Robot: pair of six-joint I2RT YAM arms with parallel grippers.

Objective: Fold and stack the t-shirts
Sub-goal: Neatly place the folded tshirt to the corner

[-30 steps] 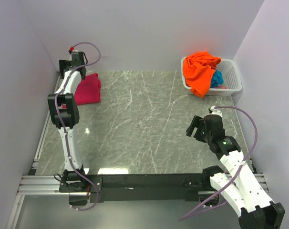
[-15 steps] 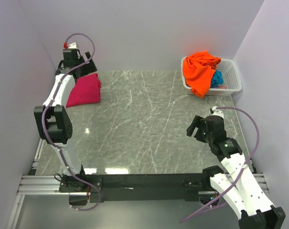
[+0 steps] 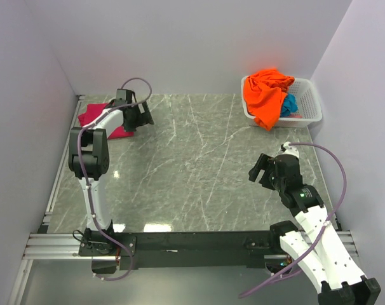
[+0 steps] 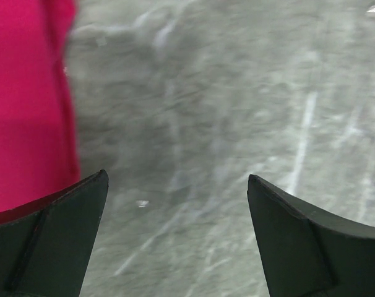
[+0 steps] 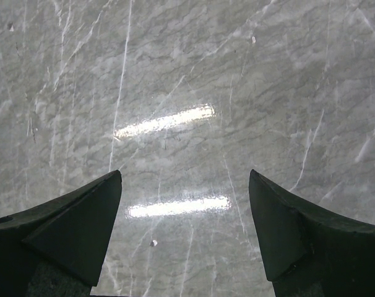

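The magenta-pink t-shirt [image 3: 94,116] lies folded at the table's far left corner; it fills the left edge of the left wrist view [image 4: 26,105]. My left gripper [image 3: 140,118] is open and empty just right of it, above bare marble [image 4: 175,179]. The orange t-shirt [image 3: 263,94] hangs over the front rim of the white basket [image 3: 310,101] at the far right, with the teal-blue t-shirt [image 3: 289,105] inside beside it. My right gripper [image 3: 261,171] is open and empty over the table's right half [image 5: 184,179].
The marble table [image 3: 192,165] lies between the two arms. Grey walls close in on the left, back and right. A black rail with the arm bases runs along the near edge.
My left arm has swung away from the pink shirt's far left side, and its gripper now sits to the shirt's right. The pink shirt lies further into the corner. The right arm has hardly moved.
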